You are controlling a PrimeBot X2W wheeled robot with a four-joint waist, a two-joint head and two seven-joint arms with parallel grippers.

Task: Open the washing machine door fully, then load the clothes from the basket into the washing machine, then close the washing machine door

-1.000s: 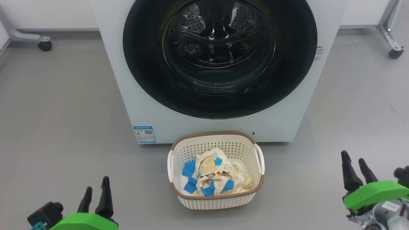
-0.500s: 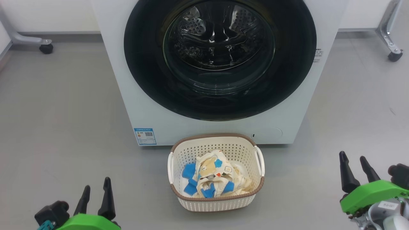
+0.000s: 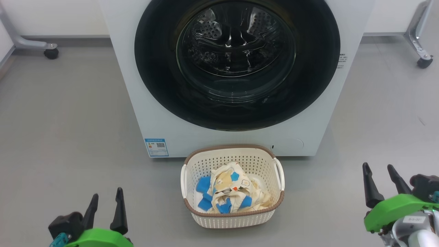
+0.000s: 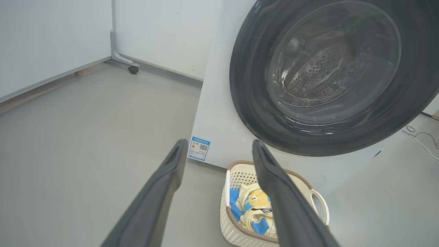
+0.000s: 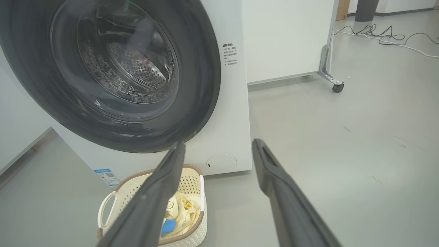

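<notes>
The white washing machine (image 3: pixel 137 103) stands ahead with its round black-rimmed door (image 3: pixel 154 68) shut flat against the front; the steel drum shows through the glass. On the floor right in front sits the cream basket (image 3: pixel 233 219) holding the pale-yellow clothes (image 3: pixel 233 190) with blue patches. My left gripper (image 3: pixel 106 195) hangs open at the lower left, my right gripper (image 3: pixel 379 168) open at the lower right, both well clear of basket and door. The left wrist view has the door (image 4: pixel 247 103) and basket (image 4: pixel 236 171) beyond the open fingers (image 4: pixel 168 171); the right wrist view shows the same door (image 5: pixel 202 85) and basket (image 5: pixel 192 171).
Grey floor (image 3: pixel 68 120) spreads on both sides of the machine. Castered metal legs stand at the back left (image 3: pixel 50 53) and back right (image 3: pixel 423 61). Cables (image 5: pixel 384 36) lie on the floor far to the right. A blue label (image 3: pixel 156 147) sits low on the machine's front.
The head camera has shifted slightly, so the whole scene sits a little lower. Both grippers are at about the same place in view and stay open.
</notes>
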